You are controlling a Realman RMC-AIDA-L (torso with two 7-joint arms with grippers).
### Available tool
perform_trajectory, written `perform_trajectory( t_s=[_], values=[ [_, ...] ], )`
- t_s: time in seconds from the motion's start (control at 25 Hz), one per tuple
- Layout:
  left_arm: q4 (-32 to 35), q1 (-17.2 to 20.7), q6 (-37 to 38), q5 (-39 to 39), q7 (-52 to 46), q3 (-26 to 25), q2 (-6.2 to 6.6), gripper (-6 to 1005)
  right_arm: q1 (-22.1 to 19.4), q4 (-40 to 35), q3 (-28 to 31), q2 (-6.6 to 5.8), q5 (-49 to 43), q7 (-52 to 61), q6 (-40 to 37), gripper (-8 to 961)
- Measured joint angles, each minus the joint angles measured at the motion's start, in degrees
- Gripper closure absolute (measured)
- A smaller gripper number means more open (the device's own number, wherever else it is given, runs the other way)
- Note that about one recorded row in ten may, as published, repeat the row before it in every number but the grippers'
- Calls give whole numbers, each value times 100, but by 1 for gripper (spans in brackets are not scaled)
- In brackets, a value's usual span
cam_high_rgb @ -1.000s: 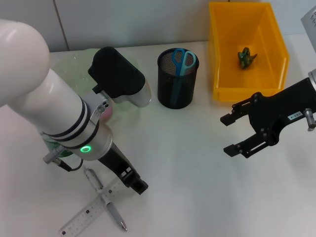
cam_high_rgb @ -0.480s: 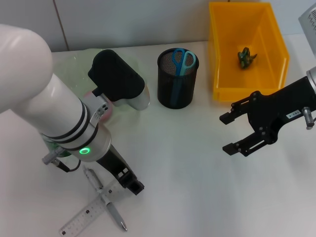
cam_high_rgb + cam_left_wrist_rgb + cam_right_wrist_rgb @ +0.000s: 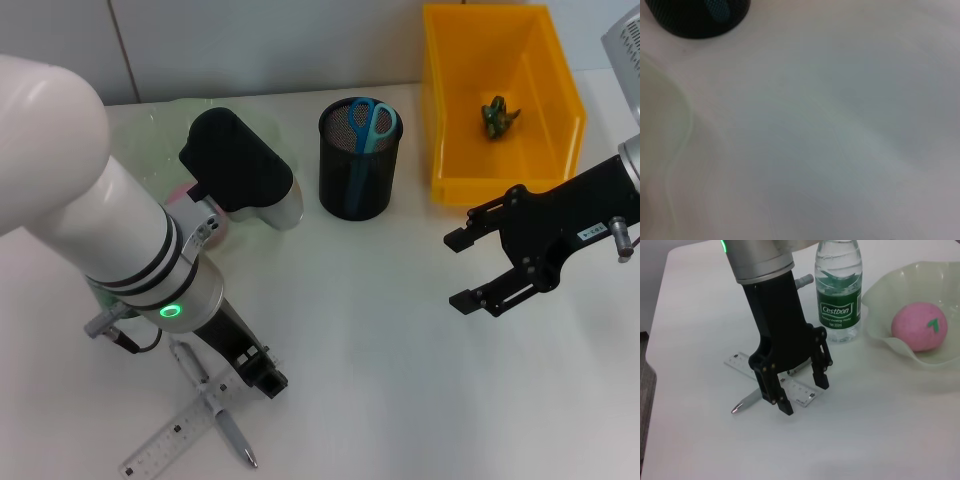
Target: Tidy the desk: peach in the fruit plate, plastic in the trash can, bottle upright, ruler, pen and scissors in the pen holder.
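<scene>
My left gripper (image 3: 264, 374) (image 3: 804, 396) hangs open just above the table, its fingers on either side of the clear ruler's (image 3: 165, 438) (image 3: 738, 362) far right end. A silver pen (image 3: 229, 426) (image 3: 746, 401) lies crossed under the ruler. The bottle (image 3: 838, 290) stands upright beside the pale green fruit plate (image 3: 888, 341) (image 3: 140, 130), which holds the pink peach (image 3: 918, 326) (image 3: 214, 229). Blue scissors (image 3: 372, 121) stand in the black mesh pen holder (image 3: 359, 175) (image 3: 692, 20). Green plastic (image 3: 499, 115) lies in the yellow trash can (image 3: 500, 185). My right gripper (image 3: 464, 270) hovers open at the right with nothing in it.
The left arm's white body (image 3: 90, 230) covers much of the plate and the bottle in the head view. Bare white table lies between the two grippers and along the front edge.
My left gripper has shifted slightly left and lower, closer to the ruler and pen. The right arm has stayed where it was.
</scene>
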Motion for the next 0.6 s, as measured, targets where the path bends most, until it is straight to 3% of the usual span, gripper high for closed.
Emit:
perform_trajectory(
  t_s=[0.6],
  values=[
    [35,27,0,7,26,85,0,400,8,-11,-9,2,-9,102,-4,166]
  ],
)
